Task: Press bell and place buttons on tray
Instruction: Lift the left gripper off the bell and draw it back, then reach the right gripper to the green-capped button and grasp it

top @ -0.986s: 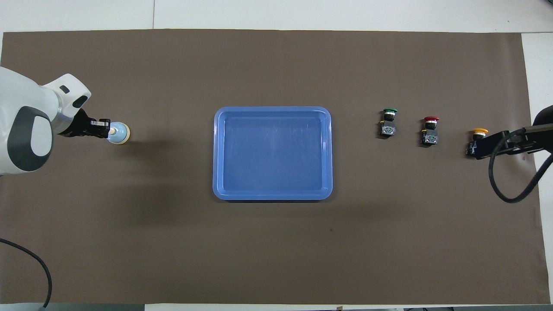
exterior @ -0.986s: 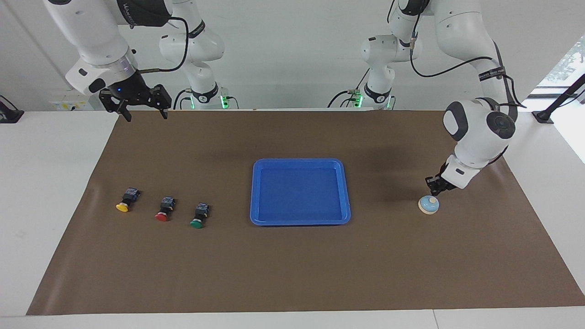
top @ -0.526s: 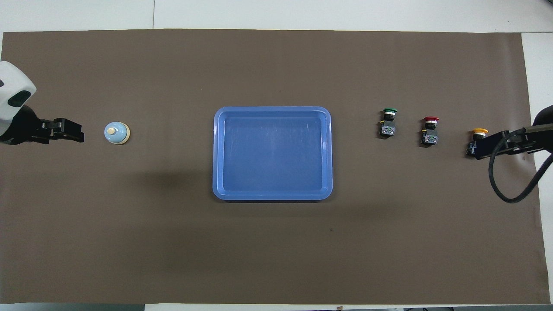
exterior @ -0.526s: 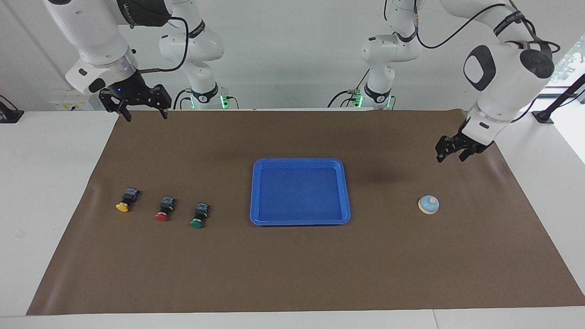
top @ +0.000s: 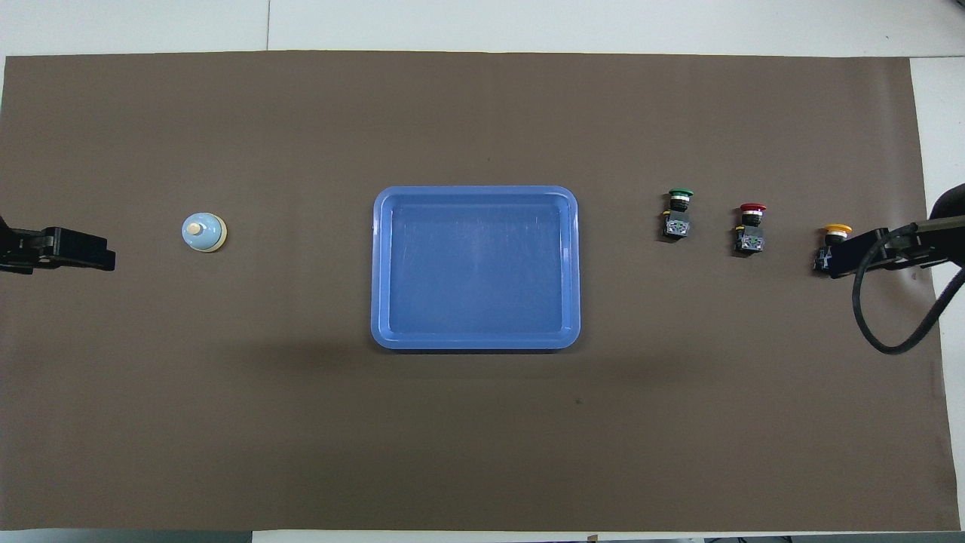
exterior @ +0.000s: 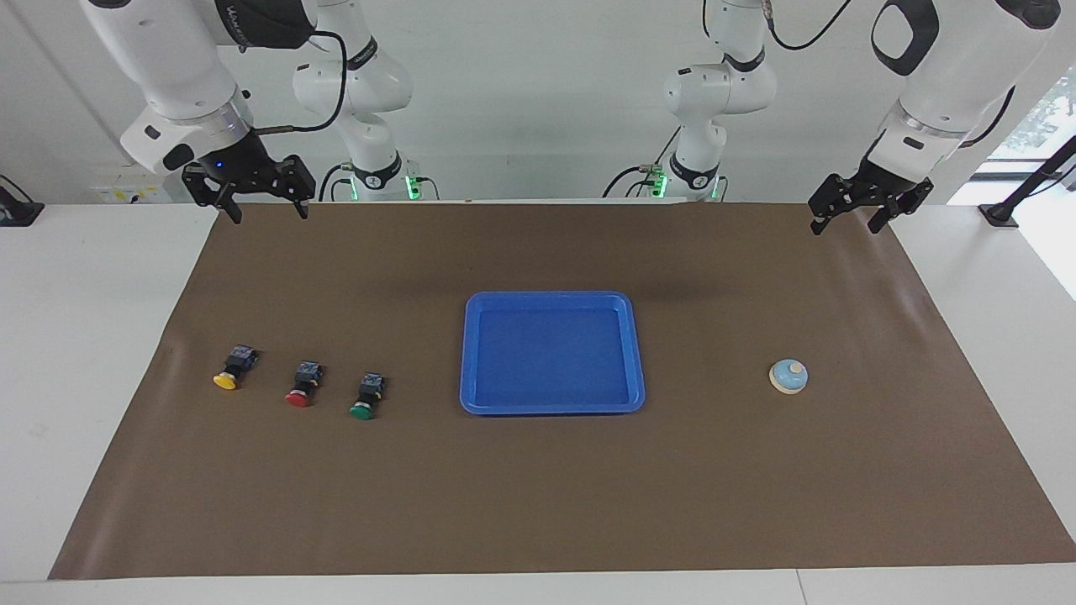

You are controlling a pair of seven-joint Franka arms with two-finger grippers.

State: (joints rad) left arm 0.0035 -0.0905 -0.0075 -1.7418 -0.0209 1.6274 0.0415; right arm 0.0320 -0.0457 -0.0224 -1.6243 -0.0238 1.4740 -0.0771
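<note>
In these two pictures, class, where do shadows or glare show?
Facing view: a soft dark shadow lies on the brown mat beside the tray. Overhead view: a faint sheen on the tray's floor, and a broad shadow along its nearer rim.

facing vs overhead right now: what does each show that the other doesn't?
Facing only: both arms' bodies and bases, and both grippers whole and raised. The left gripper and the right gripper both hang open above the mat's edge nearest the robots.

Overhead only: the yellow button partly covered by the right gripper's tip.

Both: the tray empty, the red button and green button in a row with the yellow one, and the bell clear of both grippers.
</note>
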